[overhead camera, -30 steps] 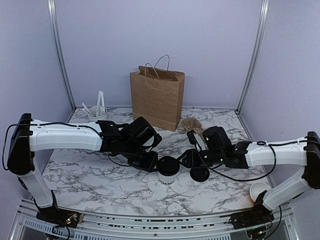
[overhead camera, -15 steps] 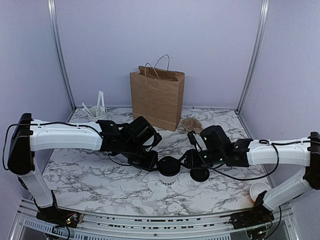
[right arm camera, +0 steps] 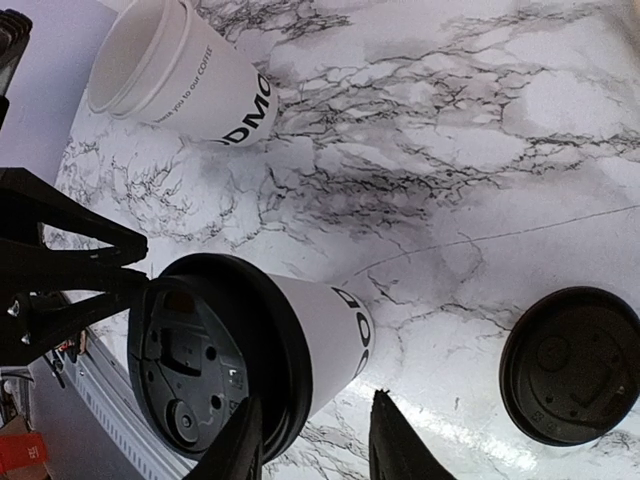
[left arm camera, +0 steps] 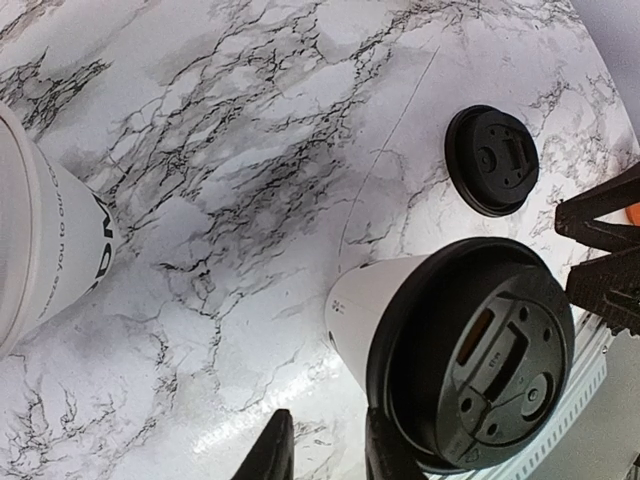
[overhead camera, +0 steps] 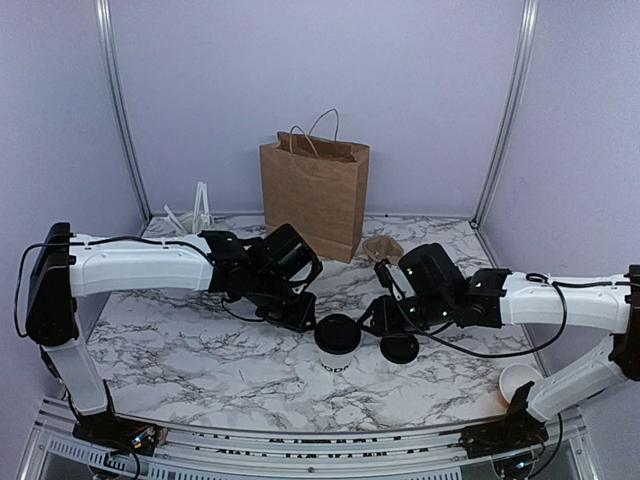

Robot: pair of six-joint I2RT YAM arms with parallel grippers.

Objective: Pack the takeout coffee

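Observation:
The takeout coffee (overhead camera: pixel 338 338), a white cup with black lettering and a black lid, stands upright on the marble table between my two grippers. In the left wrist view the coffee (left arm camera: pixel 470 350) is just right of my left gripper (left arm camera: pixel 330 452), which is open with nothing between its fingers. In the right wrist view the coffee (right arm camera: pixel 250 345) sits at my open right gripper (right arm camera: pixel 318 440), the lid's rim by the left finger and a gap at the right finger. In the top view the left gripper (overhead camera: pixel 303 318) and right gripper (overhead camera: pixel 375 318) flank the cup.
A brown paper bag (overhead camera: pixel 315 195) stands open at the back. A loose black lid (overhead camera: pixel 399 348) lies right of the coffee. A lidless white cup (right arm camera: pixel 180 80) stands upright. Another white cup (overhead camera: pixel 518 380) is at the front right, and a utensil holder (overhead camera: pixel 192 225) at the back left.
My left gripper has drawn back a little from the coffee. My right gripper has risen slightly. The coffee has stayed put.

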